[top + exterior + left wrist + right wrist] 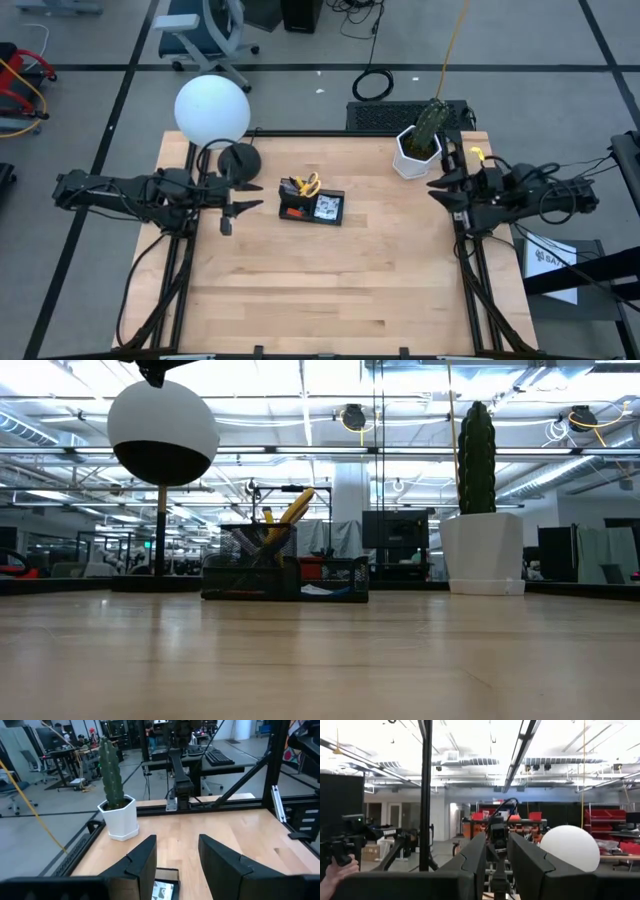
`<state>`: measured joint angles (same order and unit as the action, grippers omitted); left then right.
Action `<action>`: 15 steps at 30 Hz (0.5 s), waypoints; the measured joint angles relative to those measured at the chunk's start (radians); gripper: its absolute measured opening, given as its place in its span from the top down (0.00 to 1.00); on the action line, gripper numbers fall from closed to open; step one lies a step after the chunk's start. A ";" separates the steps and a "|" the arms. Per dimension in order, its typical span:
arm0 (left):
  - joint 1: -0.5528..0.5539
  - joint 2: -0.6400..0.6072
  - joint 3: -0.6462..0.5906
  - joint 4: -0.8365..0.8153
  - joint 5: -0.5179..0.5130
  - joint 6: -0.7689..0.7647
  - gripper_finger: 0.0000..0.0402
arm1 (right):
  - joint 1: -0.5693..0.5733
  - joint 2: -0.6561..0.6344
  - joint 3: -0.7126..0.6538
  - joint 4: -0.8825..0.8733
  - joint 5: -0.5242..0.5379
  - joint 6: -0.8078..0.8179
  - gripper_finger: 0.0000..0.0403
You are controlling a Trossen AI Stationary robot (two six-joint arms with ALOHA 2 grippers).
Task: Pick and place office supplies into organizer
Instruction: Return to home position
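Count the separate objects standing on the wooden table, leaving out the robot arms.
3: the globe lamp by the left arm, the black organizer near the middle, the potted cactus by the right arm. The organizer's contents are left out; some may be hidden.

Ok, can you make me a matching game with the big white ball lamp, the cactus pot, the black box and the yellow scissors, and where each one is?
1 round white globe lamp
2 white six-sided plant pot
3 small black mesh desk organizer
4 yellow-handled scissors

A standing in the organizer's cup
B middle of the wooden table
C table's left side
D table's right side

Pairs: 1-C, 2-D, 3-B, 4-A.
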<state>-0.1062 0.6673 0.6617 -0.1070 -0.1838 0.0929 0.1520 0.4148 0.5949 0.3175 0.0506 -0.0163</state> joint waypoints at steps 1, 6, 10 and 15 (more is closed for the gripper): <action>0.000 -0.002 0.000 0.000 0.000 0.000 0.62 | 0.000 -0.016 0.000 -0.018 0.000 0.001 0.81; 0.001 -0.019 0.000 -0.004 0.000 0.006 0.62 | 0.000 -0.101 0.000 -0.119 0.000 -0.002 0.81; 0.001 -0.034 0.000 -0.027 -0.001 0.007 0.62 | 0.000 -0.151 0.000 -0.157 0.000 0.000 0.81; 0.001 -0.035 0.000 -0.037 -0.001 0.006 0.62 | 0.000 -0.159 -0.002 -0.202 0.025 -0.036 0.81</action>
<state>-0.1051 0.6327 0.6621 -0.1440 -0.1848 0.0988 0.1520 0.2562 0.5934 0.1151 0.0752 -0.0522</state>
